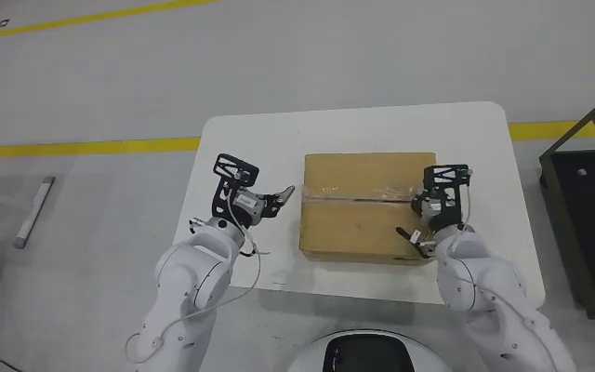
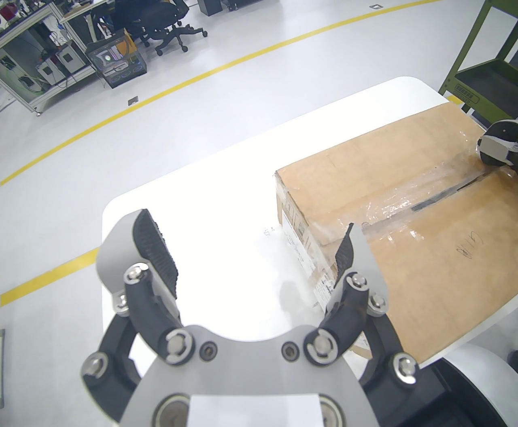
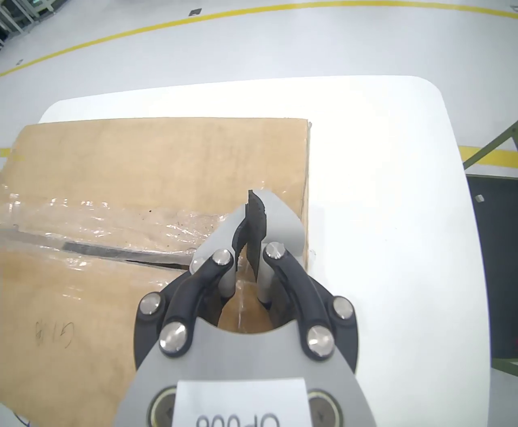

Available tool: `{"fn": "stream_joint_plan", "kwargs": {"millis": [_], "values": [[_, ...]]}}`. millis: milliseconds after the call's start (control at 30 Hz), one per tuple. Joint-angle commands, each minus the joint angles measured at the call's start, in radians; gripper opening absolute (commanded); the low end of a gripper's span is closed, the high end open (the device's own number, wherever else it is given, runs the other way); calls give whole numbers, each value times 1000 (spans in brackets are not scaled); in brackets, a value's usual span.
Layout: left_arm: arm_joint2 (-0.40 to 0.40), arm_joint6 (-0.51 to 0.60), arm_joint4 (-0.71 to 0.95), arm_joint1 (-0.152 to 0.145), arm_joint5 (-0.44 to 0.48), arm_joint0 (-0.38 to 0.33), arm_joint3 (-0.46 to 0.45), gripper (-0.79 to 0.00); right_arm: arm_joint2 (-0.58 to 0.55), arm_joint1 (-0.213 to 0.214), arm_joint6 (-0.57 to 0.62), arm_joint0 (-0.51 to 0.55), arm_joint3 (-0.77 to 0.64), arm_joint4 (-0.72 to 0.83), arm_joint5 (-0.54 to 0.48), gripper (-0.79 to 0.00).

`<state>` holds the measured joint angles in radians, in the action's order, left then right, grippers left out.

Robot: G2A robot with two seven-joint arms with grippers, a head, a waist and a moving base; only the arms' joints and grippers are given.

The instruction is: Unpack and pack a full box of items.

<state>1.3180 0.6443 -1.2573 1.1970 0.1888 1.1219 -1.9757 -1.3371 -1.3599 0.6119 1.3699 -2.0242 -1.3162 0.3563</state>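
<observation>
Left gripper [image 2: 245,220] hangs with its fingers spread wide and nothing between them, over bare tabletop just beside the left end of the cardboard box [image 1: 363,209]; one ribbed fingertip [image 2: 349,242] lies close to the box's upper edge where the flaps meet, though whether it touches the cardboard cannot be told. Right gripper [image 3: 257,202] has its two fingers pressed together with nothing held, poised over the opposite, right end of the box, near the centre seam [image 3: 121,254] (contact with the lid cannot be made out from the wrist view). The box sits closed in the middle of the white table [image 1: 279,139], its long side running left to right between the two arms. Its two top flaps meet along the seam, which shows as a thin dark slit under a strip of wrinkled clear tape [image 3: 101,226] running the length of the lid. A handwritten scribble [image 2: 469,244] marks the flap nearer the robot, and a white printed label [image 2: 299,242] is stuck on the end face toward the left gripper. Beyond the table's right edge stands a green metal cart [image 1: 567,214] with a dark shelf. Yellow line [image 1: 93,147] crosses the pale floor behind the table, and farther off a black office chair [image 2: 170,24] stands beside workbenches.
</observation>
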Motion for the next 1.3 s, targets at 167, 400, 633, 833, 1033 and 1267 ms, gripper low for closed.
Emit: {"fn": "stream_joint_plan", "kwargs": {"millis": [167, 400, 633, 833, 1033, 1267], "values": [[0, 3, 2, 0, -4, 7, -11, 0, -46, 0, -102, 33, -126, 72, -48, -785], [-3, -119, 93, 9, -53, 26, -42, -785, -214, 12, -276, 131, -206, 36, -120, -785], [-16, -330, 149, 23, -148, 74, -59, -785, -418, 23, -345, 309, -280, 65, -224, -785], [-20, -314, 186, 26, -155, 82, -53, -785, -510, 28, -321, 444, -326, 58, -323, -785], [-15, -243, 160, 23, -150, 104, -34, -785, -551, 26, -299, 523, -288, 138, -361, -785], [-6, -246, 251, 27, -165, 118, -23, -642, -551, 26, -299, 523, -288, 138, -361, -632]]}}
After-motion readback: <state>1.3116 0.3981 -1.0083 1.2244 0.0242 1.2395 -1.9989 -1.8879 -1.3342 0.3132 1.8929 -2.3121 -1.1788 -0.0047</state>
